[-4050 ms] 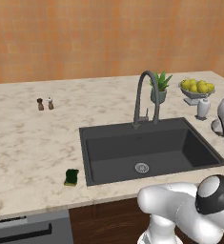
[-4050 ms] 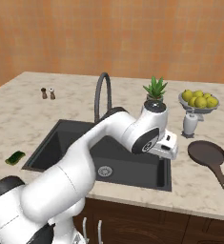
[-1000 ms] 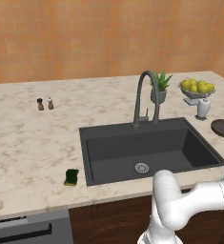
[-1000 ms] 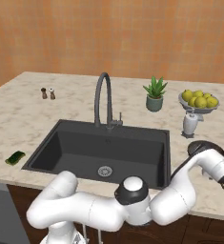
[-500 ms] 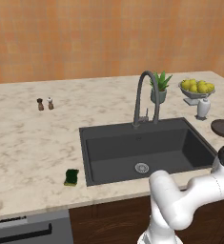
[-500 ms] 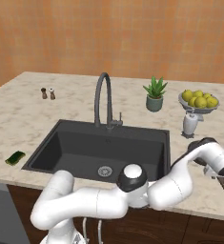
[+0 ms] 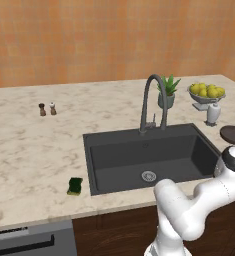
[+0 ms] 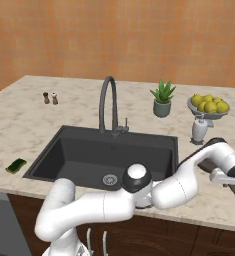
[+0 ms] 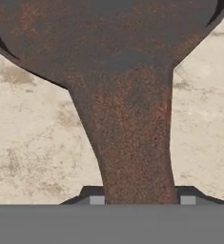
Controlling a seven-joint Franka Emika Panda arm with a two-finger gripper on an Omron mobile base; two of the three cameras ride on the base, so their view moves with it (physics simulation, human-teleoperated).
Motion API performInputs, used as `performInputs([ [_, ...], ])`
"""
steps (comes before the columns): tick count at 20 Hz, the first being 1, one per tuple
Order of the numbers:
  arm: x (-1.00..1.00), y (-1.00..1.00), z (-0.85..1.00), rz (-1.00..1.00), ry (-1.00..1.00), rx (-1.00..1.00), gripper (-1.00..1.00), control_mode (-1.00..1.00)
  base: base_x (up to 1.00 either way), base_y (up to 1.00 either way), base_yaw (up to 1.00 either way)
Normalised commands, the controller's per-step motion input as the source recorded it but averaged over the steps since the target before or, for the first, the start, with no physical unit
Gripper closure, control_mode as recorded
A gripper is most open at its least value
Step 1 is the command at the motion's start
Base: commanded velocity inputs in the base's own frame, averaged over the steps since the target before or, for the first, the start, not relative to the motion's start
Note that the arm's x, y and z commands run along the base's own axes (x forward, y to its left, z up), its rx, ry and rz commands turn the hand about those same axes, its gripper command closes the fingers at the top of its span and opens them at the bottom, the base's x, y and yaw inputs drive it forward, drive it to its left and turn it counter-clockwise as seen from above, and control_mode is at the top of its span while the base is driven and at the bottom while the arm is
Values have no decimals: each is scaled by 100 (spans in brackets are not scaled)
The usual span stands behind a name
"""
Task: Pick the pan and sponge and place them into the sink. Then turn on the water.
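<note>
In the hand view the rusty dark pan (image 9: 127,52) lies on the marble counter, its handle running straight down between my fingertips (image 9: 96,200). My gripper (image 9: 142,200) is shut on that handle. From the left base camera the pan (image 7: 233,134) peeks out at the counter's right edge, past my wrist. The green and yellow sponge (image 7: 75,186) (image 8: 16,165) lies on the counter left of the sink (image 7: 120,159) (image 8: 78,154). No water runs from the arched faucet (image 7: 151,102) (image 8: 108,102).
Behind the pan stand a white bottle (image 7: 213,114) (image 8: 199,129), a bowl of lemons (image 7: 207,93) (image 8: 208,106) and a potted plant (image 7: 167,92) (image 8: 162,100). Two small shakers (image 7: 47,109) (image 8: 50,98) sit at the far left. My arm stretches across the sink's front right corner.
The fingers have gone from wide open to closed against the pan's handle. The wrist has risen slightly at the counter's right end.
</note>
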Motion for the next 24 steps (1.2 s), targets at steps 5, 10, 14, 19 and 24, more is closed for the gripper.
performInputs([
  [5,-7,98,-5,26,-34,4,100,-100,0,0,0],
  [10,-2,100,0,42,-34,-7,100,-100,0,0,0],
  [14,-8,100,11,31,-18,-33,100,-100,0,0,0],
  [19,-40,100,19,34,-32,-34,100,-100,0,0,0],
  [24,-74,100,12,22,-38,-34,100,-100,0,0,0],
])
